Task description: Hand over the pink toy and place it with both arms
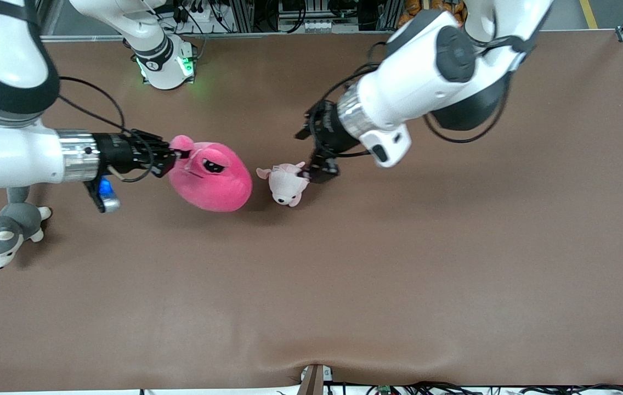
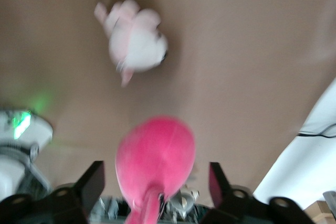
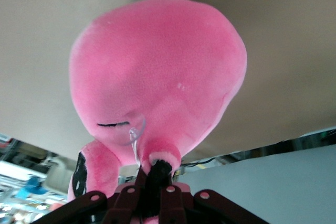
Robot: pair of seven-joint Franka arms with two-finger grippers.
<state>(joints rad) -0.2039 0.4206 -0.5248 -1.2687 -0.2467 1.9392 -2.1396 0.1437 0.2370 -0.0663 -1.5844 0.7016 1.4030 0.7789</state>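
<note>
Pink toy (image 1: 211, 178): held above the brown tabletop (image 1: 399, 274), toward the right arm's end, its eye bump pinched in the right gripper (image 1: 175, 156). Left gripper (image 1: 311, 159): fingers spread wide and empty, over the small pale pink-and-white plush (image 1: 287, 184), apart from the pink toy. Grey-and-white husky plush (image 1: 1, 233): lies on the tabletop under the right arm.

Fuzzy plush pink toy (image 1: 214, 180); matt brown table (image 1: 399, 274); glossy white plastic arms (image 1: 421, 71).
</note>
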